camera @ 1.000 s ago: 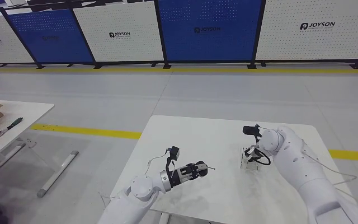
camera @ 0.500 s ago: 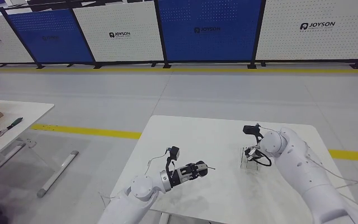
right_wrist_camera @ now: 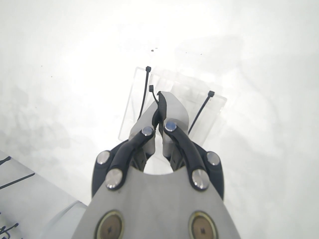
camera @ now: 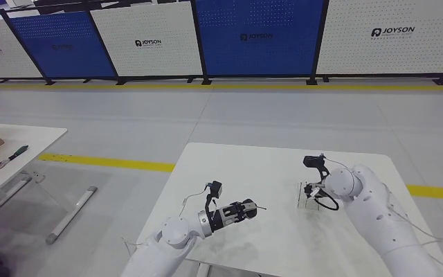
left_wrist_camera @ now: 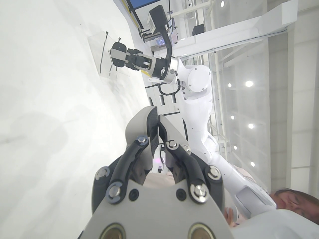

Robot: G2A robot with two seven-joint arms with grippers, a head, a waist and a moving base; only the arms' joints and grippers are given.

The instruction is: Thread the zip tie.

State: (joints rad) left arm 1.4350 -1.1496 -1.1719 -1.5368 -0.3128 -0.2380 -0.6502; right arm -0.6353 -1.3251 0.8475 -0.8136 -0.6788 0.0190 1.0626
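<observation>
- The zip tie (right_wrist_camera: 151,89) is black and thin. It sits between the fingertips of the right pincer (right_wrist_camera: 159,100), and its small square head sticks out just beyond the tips.
- The right pincer is pressed together on this tie and pinches its strap. In the top view this pincer (camera: 313,193) is at the right side of the bench (camera: 277,173), over a clear plate (camera: 304,201).
- The clear plate (right_wrist_camera: 214,110) lies on the bench. Two other black ties rest on it: one (right_wrist_camera: 144,93) just beside the held tie, the second (right_wrist_camera: 201,109) on the other side of the fingers, apart from it.
- Whether the held tie touches the plate, I cannot tell.
- The left pincer (left_wrist_camera: 158,119) has its two fingers pressed together, and a thin black tie is held between their tips. In the top view it (camera: 250,208) is near the front edge of the bench, well apart from the plate.
- The left wrist view shows the right pincer (left_wrist_camera: 115,57) farther off, at the plate (left_wrist_camera: 96,50).
- A second clear tray (right_wrist_camera: 37,195) with more black ties (right_wrist_camera: 17,180) is at the corner of the right wrist view.
</observation>
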